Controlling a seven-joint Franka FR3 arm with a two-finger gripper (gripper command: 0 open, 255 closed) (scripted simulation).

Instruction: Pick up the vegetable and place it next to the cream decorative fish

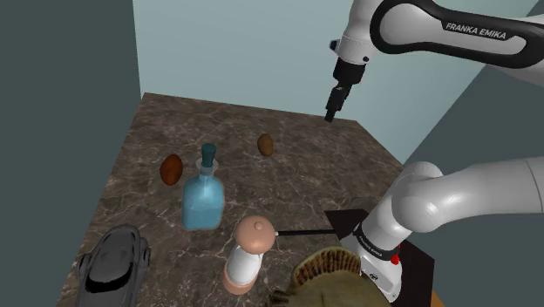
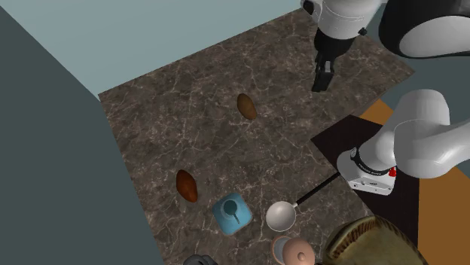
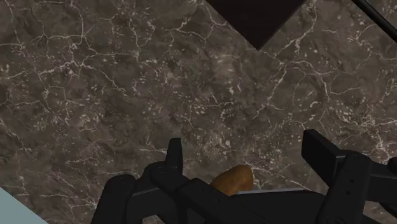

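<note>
Overhead, open end effector (image 3: 245, 141) hangs; vegetable (image 3: 233, 179) below, off to one side.

Tabletop (image 1: 349, 166): dark brown polished stone, marble-like, white veining, low sheen.
Vegetable (image 1: 267, 144): dull tan-brown skin, matt.
Reddish-brown lump (image 1: 172, 169): smooth, slight gloss.
Bottle (image 1: 202, 202): translucent blue glass, glossy; stopper (image 1: 208, 155) opaque teal, matt.
Grinder (image 1: 244, 257): smooth white body, peach cap, satin finish.
Ladle (image 2: 281, 217): silvery metal bowl, thin black handle.
Decorative fish (image 1: 327, 275): olive-tan, finely ribbed, matt.
Dark grey object (image 1: 112, 262): glossy, bright highlights.
Arm (image 1: 453, 35): smooth white shell, glossy.
Gripper (image 3: 245, 141): matt black.
</note>
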